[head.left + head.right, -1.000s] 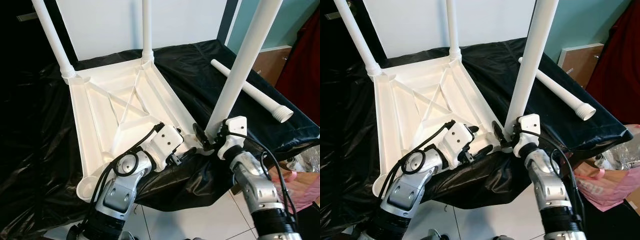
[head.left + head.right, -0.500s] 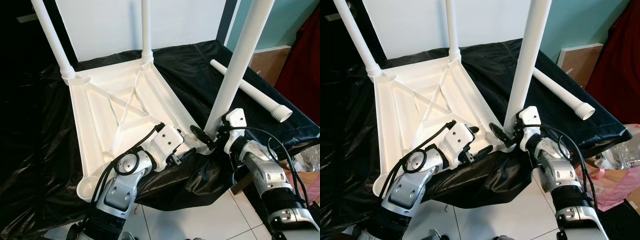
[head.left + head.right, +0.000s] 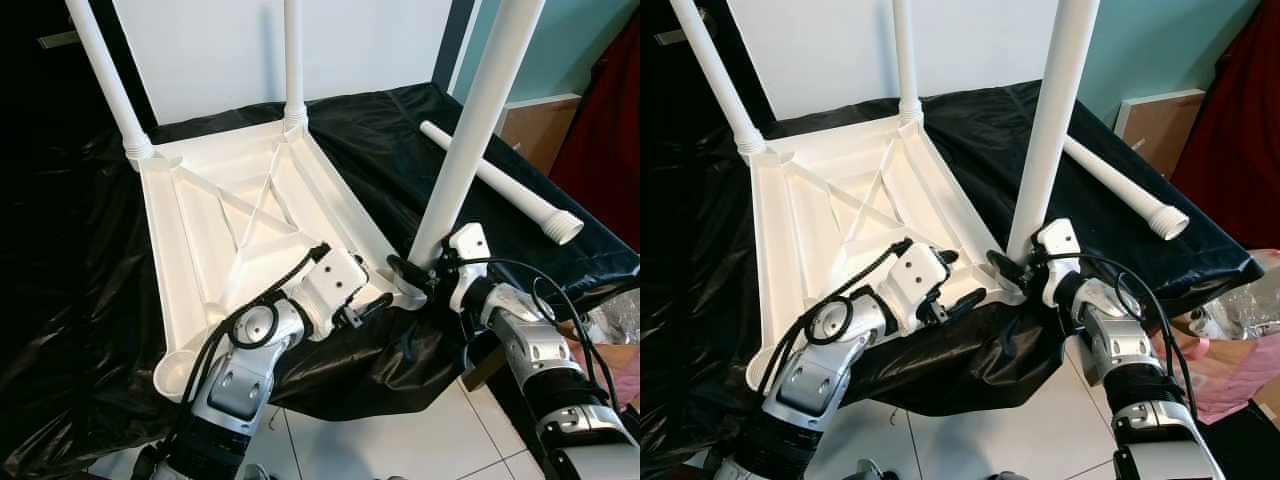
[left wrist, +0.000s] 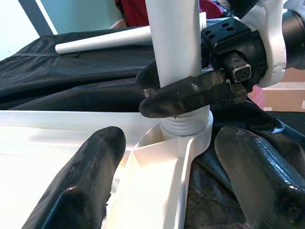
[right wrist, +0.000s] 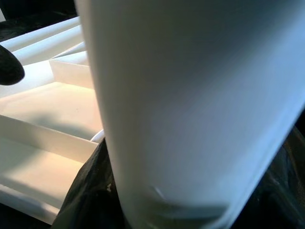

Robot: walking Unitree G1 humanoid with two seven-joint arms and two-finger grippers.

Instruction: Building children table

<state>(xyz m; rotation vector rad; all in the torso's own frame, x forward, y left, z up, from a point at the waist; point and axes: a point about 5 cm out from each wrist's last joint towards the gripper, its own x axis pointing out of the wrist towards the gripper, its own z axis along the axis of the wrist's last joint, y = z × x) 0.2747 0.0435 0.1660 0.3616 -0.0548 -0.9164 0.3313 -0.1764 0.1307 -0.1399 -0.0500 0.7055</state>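
**Right fingers pinch the near leg at its socket**

Eye views: the upturned white plastic children's table top lies on a desk draped in black plastic sheeting. The right gripper pinches the base of the near white plastic leg. A loose white leg lies beyond.

Left wrist view: the left gripper has fingers spread either side of the corner socket.

Right wrist view: the leg looms close.
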